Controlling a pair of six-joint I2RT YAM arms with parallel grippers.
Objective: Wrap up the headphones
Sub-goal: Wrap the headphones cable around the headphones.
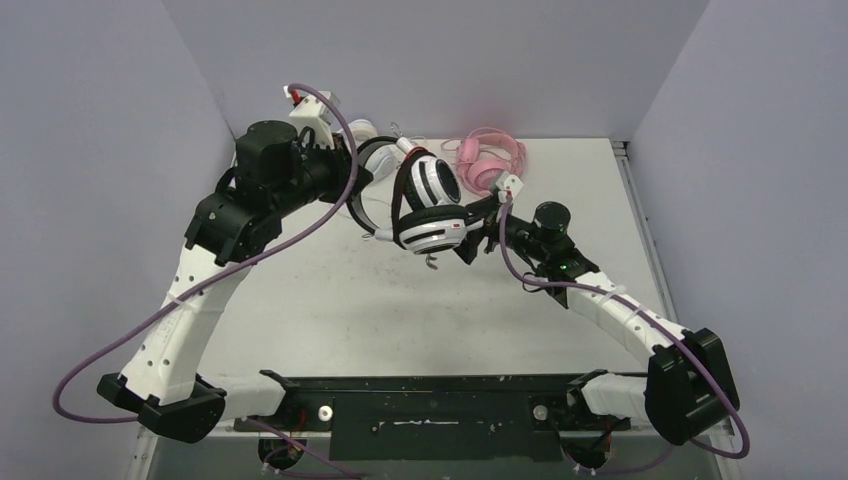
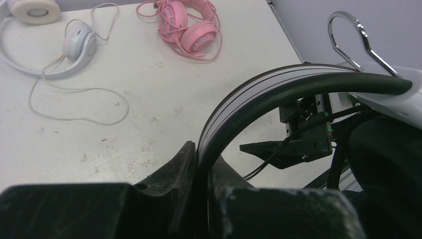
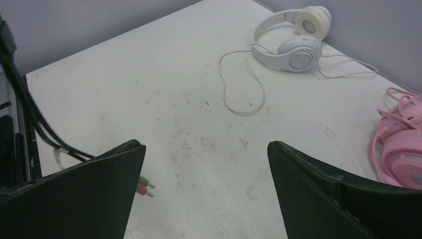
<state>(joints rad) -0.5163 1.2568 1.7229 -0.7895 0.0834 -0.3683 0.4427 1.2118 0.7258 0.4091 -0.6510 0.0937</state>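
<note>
My left gripper [image 1: 362,187] is shut on the black headband [image 2: 259,94] of the black-and-white headphones [image 1: 432,205] and holds them above the table; the jaws pinch the band in the left wrist view [image 2: 201,167]. Its thin black cable [image 3: 30,119] hangs down to green and red plugs [image 3: 144,185] in the air beside my right gripper. My right gripper [image 1: 478,233] is open and empty just right of the lifted earcups, jaws wide apart in the right wrist view [image 3: 206,149]. The all-white headphones [image 2: 74,45] and the pink headphones [image 2: 189,27] lie at the back of the table.
The white headphones' thin cable [image 3: 239,94] loops loosely over the table [image 3: 149,74] in front of them. The pink headphones [image 1: 485,160] lie coiled near the back wall. Grey walls close in the left, back and right sides.
</note>
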